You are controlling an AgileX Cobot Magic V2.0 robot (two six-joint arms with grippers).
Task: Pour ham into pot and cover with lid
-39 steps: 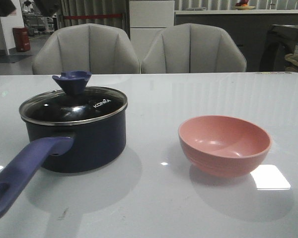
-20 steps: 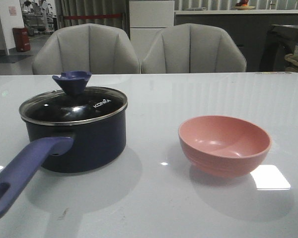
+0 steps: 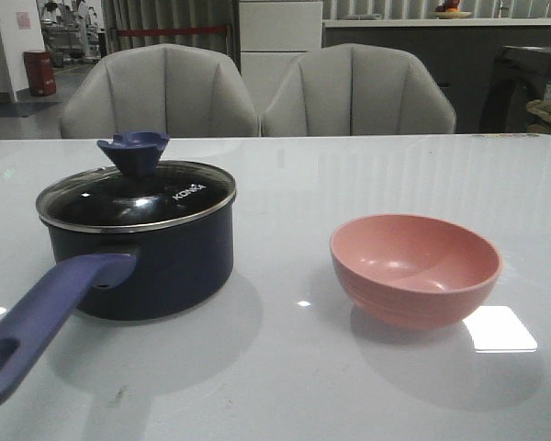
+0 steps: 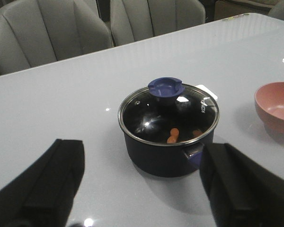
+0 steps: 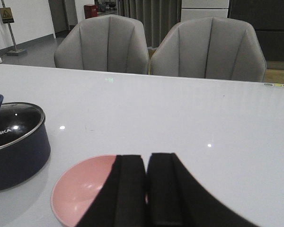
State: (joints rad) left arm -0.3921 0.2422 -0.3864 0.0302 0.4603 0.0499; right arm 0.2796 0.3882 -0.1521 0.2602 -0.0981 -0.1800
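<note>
front view: no arm in frame. pot [image 3: 142, 253] on the white table [image 3: 285, 377], lid [image 3: 136, 195] seated on it, handle toward the camera. pink bowl [image 3: 415, 268] well apart from it, looks empty.
left wrist view: left gripper [image 4: 142, 182] with fingers spread wide, clear of everything; pot sits ahead, centred between them. ham [image 4: 173, 135] visible through the glass as orange chunks on the pot floor.
right wrist view: right gripper [image 5: 147, 189] with fingers pressed together, nothing held; bowl directly beyond the tips, pot off to one side.
status: task looks done.
handling: glass lid probably fragile, steel rim slick; take it by the knob [image 3: 133, 152]. pot likely heavy; grab the handle.
surface/room: glossy table, likely slippery; two grey chairs [image 3: 257, 92] behind.
</note>
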